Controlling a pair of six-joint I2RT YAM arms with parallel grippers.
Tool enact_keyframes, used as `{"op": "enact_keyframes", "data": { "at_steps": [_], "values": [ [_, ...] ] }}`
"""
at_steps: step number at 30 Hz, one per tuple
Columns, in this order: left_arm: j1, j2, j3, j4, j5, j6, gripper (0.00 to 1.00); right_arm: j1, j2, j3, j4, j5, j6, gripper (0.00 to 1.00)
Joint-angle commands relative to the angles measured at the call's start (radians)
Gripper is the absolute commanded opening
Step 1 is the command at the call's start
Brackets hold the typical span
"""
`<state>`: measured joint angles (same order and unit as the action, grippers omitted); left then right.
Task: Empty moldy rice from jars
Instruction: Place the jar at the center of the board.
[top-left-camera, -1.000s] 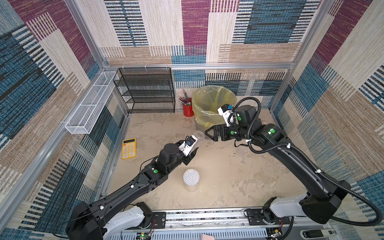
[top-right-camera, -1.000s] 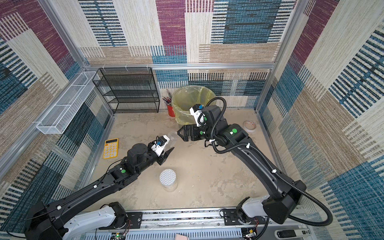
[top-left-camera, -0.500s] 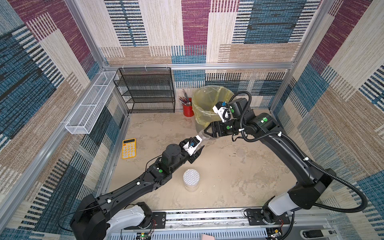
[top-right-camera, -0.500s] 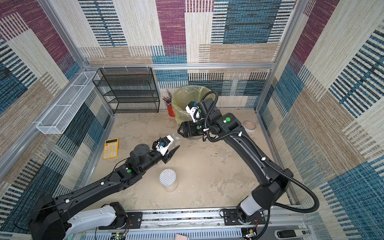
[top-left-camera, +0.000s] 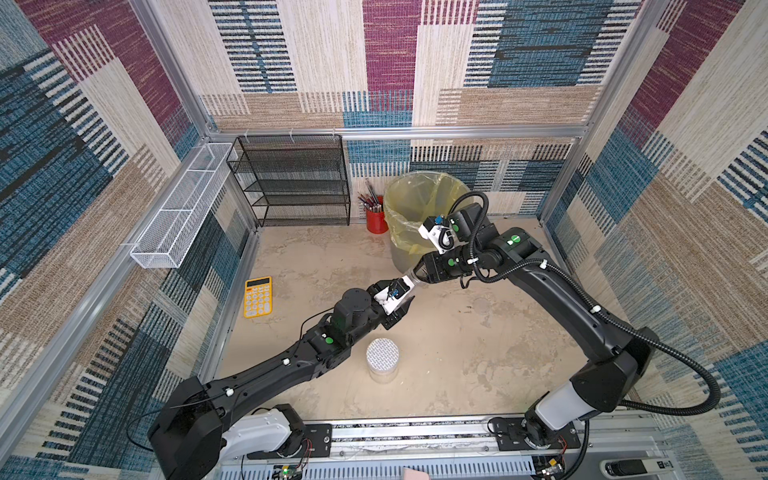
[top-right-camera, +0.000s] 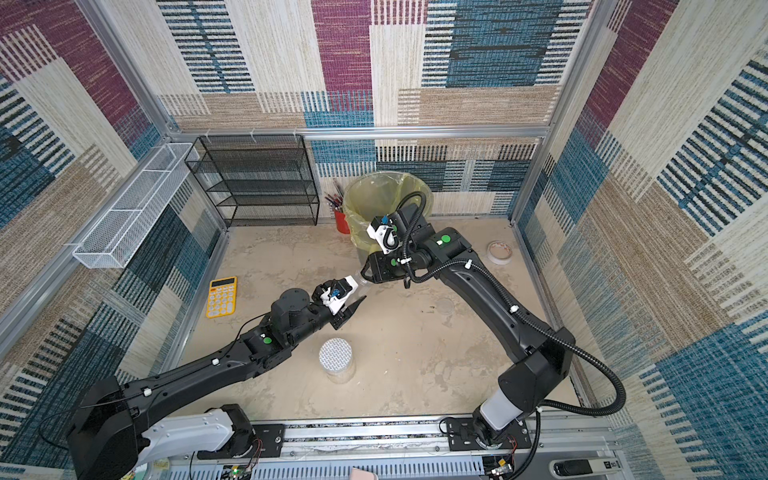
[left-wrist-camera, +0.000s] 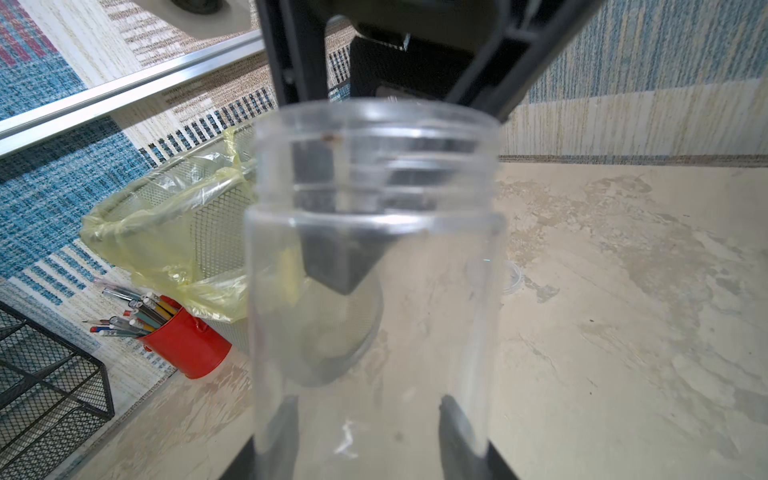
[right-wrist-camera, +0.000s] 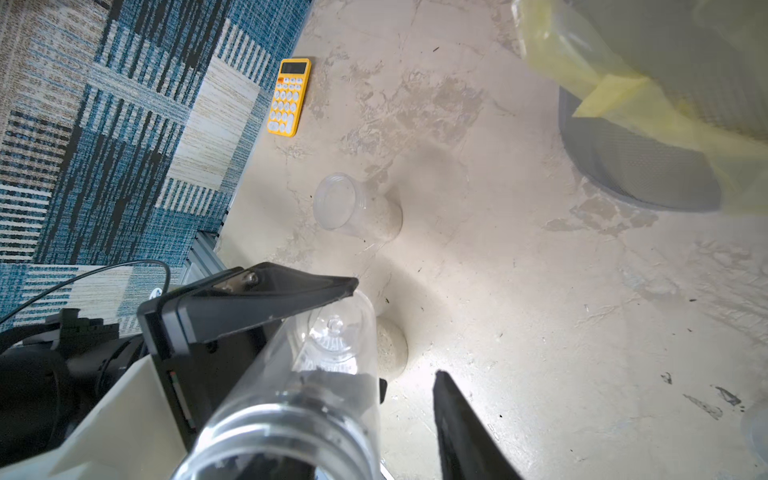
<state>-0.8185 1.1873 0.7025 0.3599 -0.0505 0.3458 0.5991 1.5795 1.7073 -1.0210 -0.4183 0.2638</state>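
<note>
Right gripper (top-left-camera: 410, 278) has moved in, jaws narrowing around the mouth of the jar (left-wrist-camera: 374, 291) clamped by left gripper (top-left-camera: 400, 297) (jar looks empty; contact unclear). Handover likely.

Bright, even daylight; both top views crisp.
Soft shadows fall on the table (top-left-camera: 457, 353); wrist views blur the close jar (left-wrist-camera: 374, 365) and bend lines near their edges.
</note>
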Motion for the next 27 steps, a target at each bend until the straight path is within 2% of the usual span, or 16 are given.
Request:
{"op": "enact_keyframes", "data": {
  "at_steps": [1,9,16,21,27],
  "values": [
    [-0.001,0.006,0.003,0.136,-0.009,0.008,0.00,0.002,0.009,-0.005,-0.001,-0.022,-0.019,0.36],
    [-0.004,0.054,0.030,0.166,0.007,-0.009,0.00,0.002,-0.006,-0.032,0.006,-0.033,-0.020,0.19],
    [-0.004,0.064,0.041,0.165,0.014,-0.020,0.14,0.002,-0.013,-0.026,0.001,-0.021,-0.032,0.03],
    [-0.004,0.067,0.058,0.141,0.024,-0.025,0.25,0.002,-0.022,-0.044,0.017,0.006,-0.042,0.00],
    [-0.004,0.080,0.067,0.152,0.040,-0.033,0.30,0.002,-0.023,-0.019,0.013,0.016,-0.033,0.00]
  ]
}}
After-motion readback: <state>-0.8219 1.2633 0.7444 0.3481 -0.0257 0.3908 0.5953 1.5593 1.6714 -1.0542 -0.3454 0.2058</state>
